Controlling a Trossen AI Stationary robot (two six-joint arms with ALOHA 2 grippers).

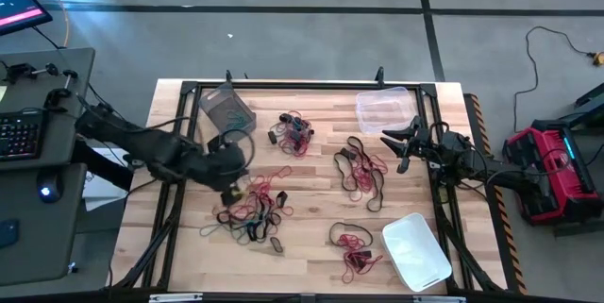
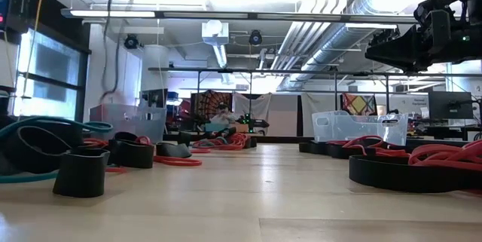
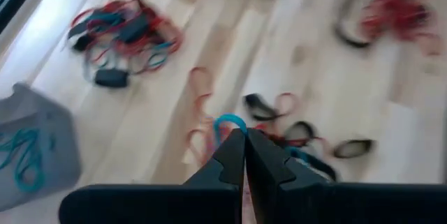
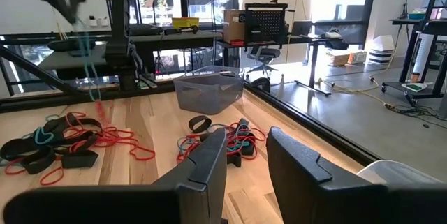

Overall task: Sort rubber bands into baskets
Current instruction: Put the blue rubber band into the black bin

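Three baskets sit on the table (image 1: 311,246): a grey-tinted basket (image 1: 226,107), a clear basket (image 1: 382,110) and a whitish basket (image 1: 416,252). Rubber bands lie in four loose clusters (image 1: 253,210) (too tangled to count singly). Two arms reach in, each ending in one claw.

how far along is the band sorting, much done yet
Barely started. Done: the grey basket holds a few teal bands. The clear basket and the white basket look empty.

In hand: the left gripper is shut on a teal band above the left pile. The right gripper waits open near the clear basket.

Left: four piles of mixed bands on the table.
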